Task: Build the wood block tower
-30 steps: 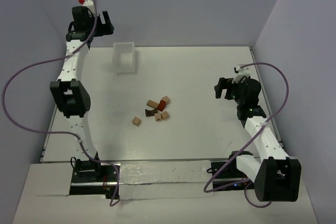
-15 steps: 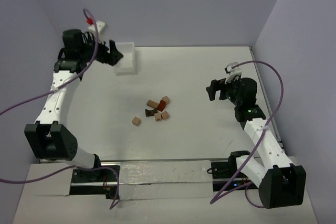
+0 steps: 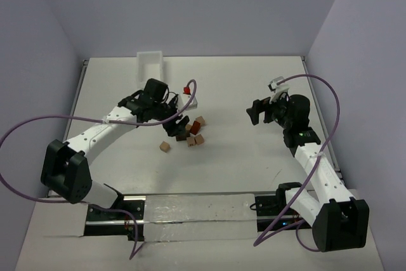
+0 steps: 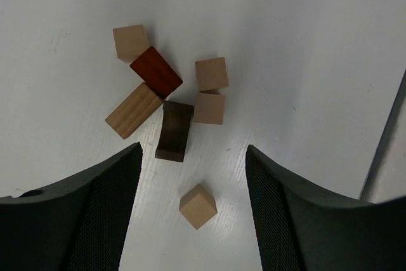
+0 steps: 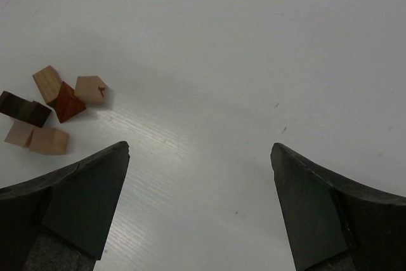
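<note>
The left gripper [image 3: 173, 125] [image 4: 193, 153] hangs over the middle of the table [image 3: 241, 80], jaws apart and clamped on nothing. Its fingers [image 4: 89, 214] point down at the wood blocks [image 3: 192, 130].

Block layout, left wrist view:
- The blocks lie loose on the table surface in a single layer.
- Six form a tight cluster. A reddish-brown block [image 4: 156, 72] sits cornerwise between a tan cube [image 4: 130, 41] and a long tan block [image 4: 133, 110].
- A dark brown block [image 4: 174, 130] lies just beside the long tan block, with one tan cube [image 4: 209, 108] against its other side and another tan cube [image 4: 211, 73] just beyond that one.
- A lone tan cube [image 4: 198, 206] [image 3: 165, 146] lies apart from the cluster. It appears in the gap between the two fingers and touches neither.

The right gripper [image 3: 257, 111] [image 5: 200, 157] is held to the right of the cluster, well apart from it, jaws spread wide with only bare table between them. Its wrist view shows the cluster [image 5: 57, 109] at the far left.

A white bin [image 3: 151, 61] stands at the far edge of the table, well apart from the blocks.
</note>
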`<control>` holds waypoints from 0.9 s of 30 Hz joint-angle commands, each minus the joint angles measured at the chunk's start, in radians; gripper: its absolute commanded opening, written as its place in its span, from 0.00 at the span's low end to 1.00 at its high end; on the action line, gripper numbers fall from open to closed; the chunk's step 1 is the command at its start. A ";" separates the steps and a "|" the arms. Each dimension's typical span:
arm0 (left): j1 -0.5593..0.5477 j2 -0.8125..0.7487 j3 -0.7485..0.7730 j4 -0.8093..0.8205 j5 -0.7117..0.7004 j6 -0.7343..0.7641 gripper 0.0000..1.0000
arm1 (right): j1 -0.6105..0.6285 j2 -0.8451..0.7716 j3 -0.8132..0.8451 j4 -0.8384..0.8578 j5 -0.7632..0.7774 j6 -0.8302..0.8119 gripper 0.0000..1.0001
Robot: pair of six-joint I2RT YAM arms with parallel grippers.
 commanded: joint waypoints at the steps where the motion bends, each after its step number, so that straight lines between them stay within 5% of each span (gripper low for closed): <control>1: -0.041 0.037 0.019 0.018 -0.051 0.053 0.71 | 0.005 0.001 -0.004 0.004 -0.028 -0.023 1.00; 7: -0.183 0.085 -0.025 0.113 -0.243 0.018 0.69 | 0.005 0.015 0.003 0.005 -0.027 -0.023 1.00; 15: -0.213 0.242 0.076 0.041 -0.271 -0.015 0.64 | 0.005 0.019 0.002 0.005 -0.018 -0.025 1.00; 22: -0.203 0.112 0.004 0.081 -0.201 0.102 0.69 | 0.022 0.028 0.004 -0.015 -0.025 0.004 1.00; 27: -0.123 -0.022 -0.016 0.114 -0.144 0.010 0.75 | 0.216 0.062 0.033 -0.046 0.147 0.087 1.00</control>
